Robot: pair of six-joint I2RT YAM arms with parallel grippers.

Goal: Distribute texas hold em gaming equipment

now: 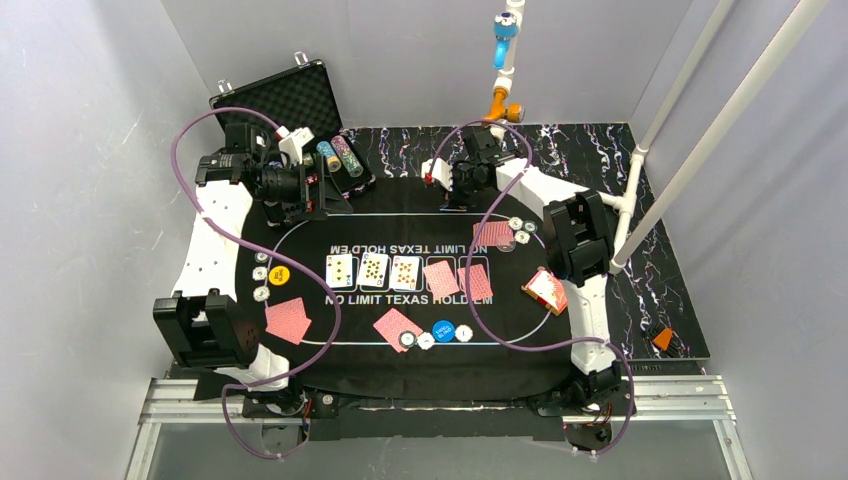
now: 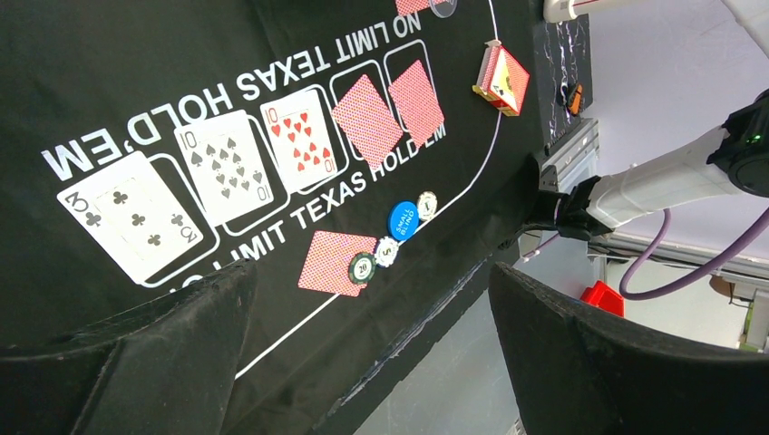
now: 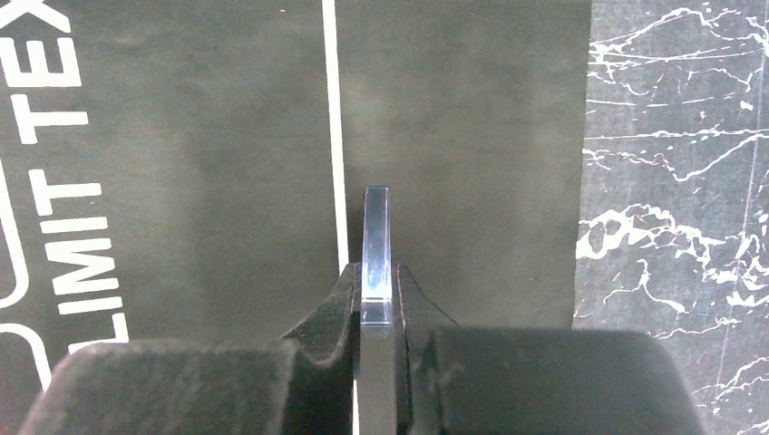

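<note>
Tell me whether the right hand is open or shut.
Shut: the right hand has its fingers pinched on a thin clear piece, seen edge-on.

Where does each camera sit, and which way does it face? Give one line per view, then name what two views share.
Top external: above and behind the arms, looking down on the black mat; both arms show, bases nearest.
Left wrist: looks across the mat at the face-up cards; the open left gripper frames the bottom.
Right wrist: looks down at the mat's edge beside the marbled tabletop; right gripper pinches a thin clear piece.
Shared: top and left wrist both show the blue button and deck.
</note>
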